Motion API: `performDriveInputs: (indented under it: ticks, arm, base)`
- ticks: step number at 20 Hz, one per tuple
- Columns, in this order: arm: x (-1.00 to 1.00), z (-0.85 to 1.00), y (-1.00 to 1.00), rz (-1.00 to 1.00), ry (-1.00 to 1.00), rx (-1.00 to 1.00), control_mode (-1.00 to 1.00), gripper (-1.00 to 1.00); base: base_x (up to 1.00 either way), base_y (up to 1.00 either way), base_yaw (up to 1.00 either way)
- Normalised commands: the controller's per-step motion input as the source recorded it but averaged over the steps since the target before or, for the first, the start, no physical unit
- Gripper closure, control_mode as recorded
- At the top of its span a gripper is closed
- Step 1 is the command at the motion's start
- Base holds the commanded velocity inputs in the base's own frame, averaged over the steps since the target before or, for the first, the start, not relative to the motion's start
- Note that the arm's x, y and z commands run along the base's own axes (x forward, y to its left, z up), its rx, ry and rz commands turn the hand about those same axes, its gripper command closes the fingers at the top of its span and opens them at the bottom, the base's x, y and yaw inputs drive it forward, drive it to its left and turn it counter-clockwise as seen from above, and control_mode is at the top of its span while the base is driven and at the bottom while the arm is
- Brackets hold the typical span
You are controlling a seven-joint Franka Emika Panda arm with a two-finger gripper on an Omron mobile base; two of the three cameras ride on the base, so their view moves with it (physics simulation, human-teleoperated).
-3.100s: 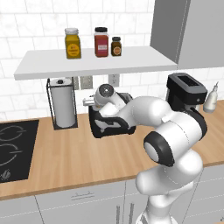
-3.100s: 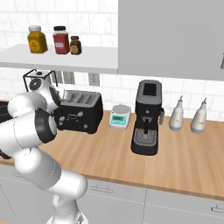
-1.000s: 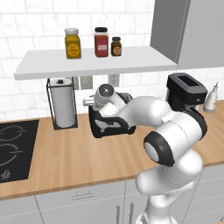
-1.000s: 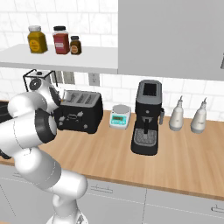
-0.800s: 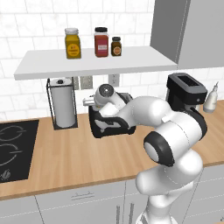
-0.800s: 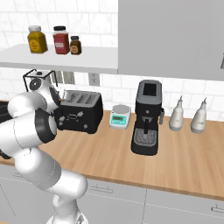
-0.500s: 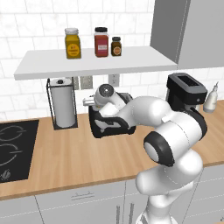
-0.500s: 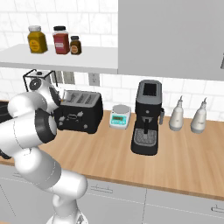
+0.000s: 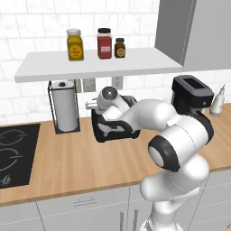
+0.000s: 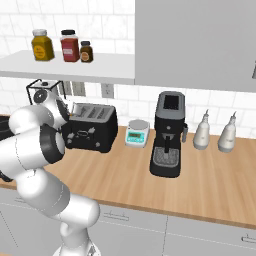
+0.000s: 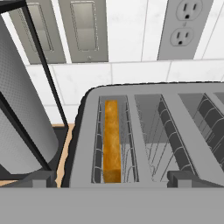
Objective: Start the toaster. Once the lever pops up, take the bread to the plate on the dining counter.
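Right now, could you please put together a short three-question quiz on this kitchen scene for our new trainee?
1. True or false: the bread sits down inside a slot of the toaster.
2. What stands just beside the toaster, on the side away from the coffee machine? A) fruit bowl B) paper towel roll C) kettle
3. Fill in: the gripper hovers above the toaster with its jaws ____.

Key: 1 true; 2 B; 3 open
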Motion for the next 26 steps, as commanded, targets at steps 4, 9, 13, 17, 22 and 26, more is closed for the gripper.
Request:
performDriveInputs:
  ticks: [4, 9, 13, 17, 22, 26]
  arm:
    - [0.0, 0.0, 0.0, 0.0, 0.0, 0.0, -1.0, -1.0]
    - [0.0, 0.0, 0.0, 0.0, 0.0, 0.0, -1.0, -1.0]
    - [0.0, 0.0, 0.0, 0.0, 0.0, 0.0, -1.0, -1.0]
    - [0.0, 0.0, 0.0, 0.0, 0.0, 0.0, -1.0, -1.0]
    - [0.0, 0.0, 0.0, 0.0, 0.0, 0.0, -1.0, -1.0]
    - [0.0, 0.0, 0.0, 0.0, 0.0, 0.0, -1.0, -1.0]
  base:
    - [0.0, 0.0, 0.0]
    - [0.0, 0.0, 0.0]
    - [0.0, 0.0, 0.0]
    - [0.0, 0.0, 0.0]
    - [0.0, 0.0, 0.0]
    - [0.0, 0.0, 0.0]
